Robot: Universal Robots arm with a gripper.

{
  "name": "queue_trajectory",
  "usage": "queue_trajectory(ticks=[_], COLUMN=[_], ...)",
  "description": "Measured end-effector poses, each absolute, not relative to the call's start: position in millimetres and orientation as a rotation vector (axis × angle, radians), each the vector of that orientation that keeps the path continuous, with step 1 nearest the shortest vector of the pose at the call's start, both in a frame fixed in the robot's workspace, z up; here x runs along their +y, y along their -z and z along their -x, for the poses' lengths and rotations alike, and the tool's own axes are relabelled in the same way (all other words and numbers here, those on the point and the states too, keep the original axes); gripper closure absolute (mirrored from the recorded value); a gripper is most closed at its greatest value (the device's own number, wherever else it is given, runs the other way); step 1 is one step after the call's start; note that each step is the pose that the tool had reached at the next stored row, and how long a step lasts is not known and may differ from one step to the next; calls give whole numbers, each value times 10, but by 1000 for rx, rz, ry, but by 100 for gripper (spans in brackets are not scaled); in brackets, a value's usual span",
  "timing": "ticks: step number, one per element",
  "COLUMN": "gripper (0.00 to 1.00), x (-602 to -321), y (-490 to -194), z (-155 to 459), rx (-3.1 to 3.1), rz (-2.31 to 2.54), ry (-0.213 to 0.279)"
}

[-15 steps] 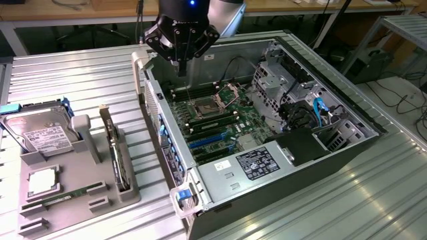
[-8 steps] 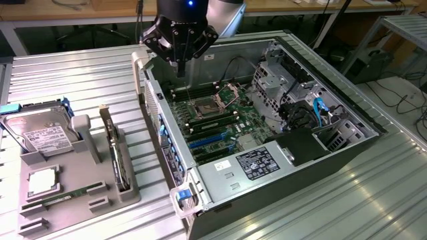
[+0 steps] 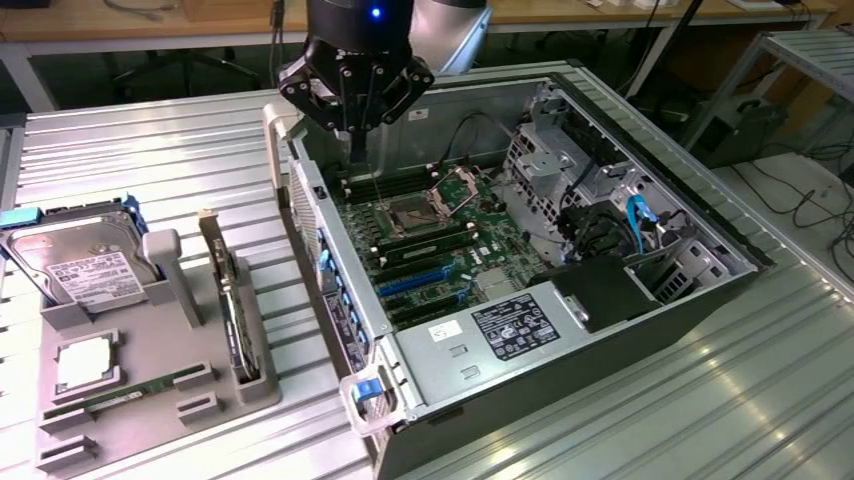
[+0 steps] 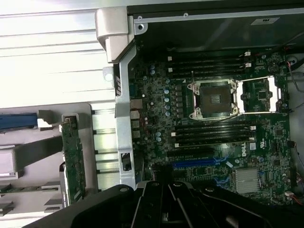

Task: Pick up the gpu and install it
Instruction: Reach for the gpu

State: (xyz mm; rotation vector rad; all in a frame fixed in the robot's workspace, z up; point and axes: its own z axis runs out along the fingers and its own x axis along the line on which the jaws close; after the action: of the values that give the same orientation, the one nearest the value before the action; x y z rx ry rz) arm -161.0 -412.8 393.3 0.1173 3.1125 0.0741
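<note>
Pincer hovering over the far left corner of the open computer case, fingers clenched tight with nothing between them: empty-handed! Under it lies the motherboard with its bare CPU socket. And the gpu? Not in the case at all. It stands on edge in the grey holder on the table, at the exterior view's left, just beside the case wall, its pale bracket at the far end. The wrist view catches it too: gpu upright in its slot, well apart from the pincer. A hard drive sits further left in the same holder. The trouble I can see: a shut pincer coming down on that thin top edge would knock or tilt the card rather than take it, and the case wall is close enough for a finger to clip it
</note>
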Motion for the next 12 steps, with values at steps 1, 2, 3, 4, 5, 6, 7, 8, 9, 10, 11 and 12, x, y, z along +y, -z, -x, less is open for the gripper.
queue_trajectory(ticks=[1,2,3,4,5,6,7,8,9,10,11,12], gripper=[89,89,89,89,89,89,89,89,89,89,89,89], x=[-4144,-4166,-4179,-4192,-4206,-4217,-4227,-4237,-4247,-4256,-4266,-4275], y=[-3933,-3933,-3933,-3933,-3933,-3932,-3933,-3933,-3933,-3933,-3933,-3933], z=[1628,1653,1670,1688,1715,1735,1756,1775,1798,1818,1838,1857], rx=[3113,3113,3113,3113,3113,3113,3113,3113,3113,3113,3113,3113], rz=[-116,-113,-112,-110,-109,-107,-106,-105,-104,-103,-102,-101], ry=[-74,-74,-74,-74,-74,-74,-74,-74,-74,-74,-74,-74])
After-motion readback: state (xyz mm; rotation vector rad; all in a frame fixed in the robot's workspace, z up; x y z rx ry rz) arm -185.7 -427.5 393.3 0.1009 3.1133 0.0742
